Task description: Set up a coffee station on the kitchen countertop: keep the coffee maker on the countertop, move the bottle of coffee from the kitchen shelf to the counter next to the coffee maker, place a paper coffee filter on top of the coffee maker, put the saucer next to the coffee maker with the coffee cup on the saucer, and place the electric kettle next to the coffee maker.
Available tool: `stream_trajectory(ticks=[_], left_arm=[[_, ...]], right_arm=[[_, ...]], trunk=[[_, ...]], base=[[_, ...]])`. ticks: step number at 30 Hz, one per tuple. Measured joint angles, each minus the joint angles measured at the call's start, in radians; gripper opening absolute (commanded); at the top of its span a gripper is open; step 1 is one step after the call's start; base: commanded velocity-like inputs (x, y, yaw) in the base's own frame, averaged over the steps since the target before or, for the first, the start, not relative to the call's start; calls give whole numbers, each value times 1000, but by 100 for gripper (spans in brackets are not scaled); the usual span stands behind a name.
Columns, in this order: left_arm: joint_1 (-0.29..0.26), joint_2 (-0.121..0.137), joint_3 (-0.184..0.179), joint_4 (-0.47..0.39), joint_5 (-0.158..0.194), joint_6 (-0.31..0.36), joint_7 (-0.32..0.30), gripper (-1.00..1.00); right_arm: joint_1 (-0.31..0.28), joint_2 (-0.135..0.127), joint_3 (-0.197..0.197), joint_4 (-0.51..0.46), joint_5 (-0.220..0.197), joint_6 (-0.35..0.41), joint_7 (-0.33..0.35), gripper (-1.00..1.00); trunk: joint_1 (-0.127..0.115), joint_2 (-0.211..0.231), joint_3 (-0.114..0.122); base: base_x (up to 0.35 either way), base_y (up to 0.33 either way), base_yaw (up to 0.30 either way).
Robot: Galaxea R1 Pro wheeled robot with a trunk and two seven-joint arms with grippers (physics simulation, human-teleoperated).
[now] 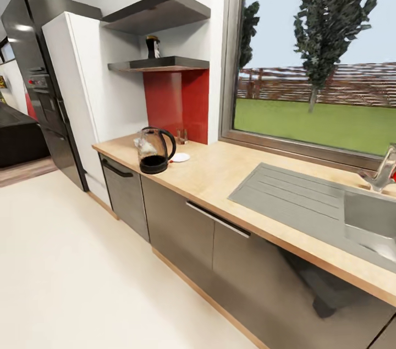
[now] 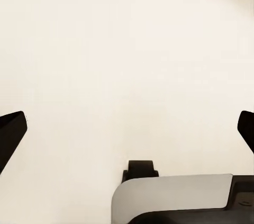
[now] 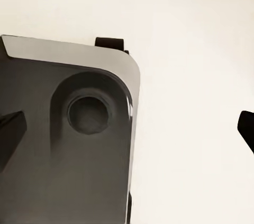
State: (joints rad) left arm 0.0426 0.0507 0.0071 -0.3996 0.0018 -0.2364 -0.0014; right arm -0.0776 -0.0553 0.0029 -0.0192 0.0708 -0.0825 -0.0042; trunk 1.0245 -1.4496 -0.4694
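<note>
Left gripper (image 2: 127, 128): two dark fingertips (image 2: 11, 131) at opposite frame edges, spread wide, nothing between them, pale floor (image 2: 127, 49) beyond and a corner of the robot base (image 2: 174, 197) below. Right gripper (image 3: 127, 131): fingers likewise wide apart and empty, hanging over the dark glossy base (image 3: 69, 144) with a round recess.

Head view: kettle (image 1: 154, 149) upright on the countertop (image 1: 220, 173) near its far end, glass body apparently empty. A saucer (image 1: 180, 157) lies just beside the kettle; behind, a small clear glass (image 1: 182, 136) against the red backsplash (image 1: 177, 101). The coffee bottle (image 1: 152, 46) stands on the lower shelf (image 1: 159, 64); the upper shelf (image 1: 157, 11) is bare. A sink (image 1: 368, 217) with drainboard is set into the near counter, tap (image 1: 382, 170) by the window (image 1: 316, 52). Wide open floor (image 1: 66, 261) runs along the cabinet fronts (image 1: 181, 228) toward the fridge (image 1: 38, 74).
</note>
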Motion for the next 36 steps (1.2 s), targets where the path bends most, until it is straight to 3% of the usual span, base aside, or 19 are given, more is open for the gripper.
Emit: stream_trajectory(ticks=[16,29,36], left_arm=[[0,0,0,0,0,0,0,100],[0,-1,0,0,1,0,0,100],[0,-1,0,-1,1,0,0,100]], right_arm=[[0,0,0,0,0,0,1,100],[0,86,-1,-6,-8,-5,6,100],[0,83,-6,-23,-8,-18,8,100]], trunk=[[0,0,0],[0,0,0],[0,0,0]], base=[[251,252,0],[251,243,0],[219,233,23]])
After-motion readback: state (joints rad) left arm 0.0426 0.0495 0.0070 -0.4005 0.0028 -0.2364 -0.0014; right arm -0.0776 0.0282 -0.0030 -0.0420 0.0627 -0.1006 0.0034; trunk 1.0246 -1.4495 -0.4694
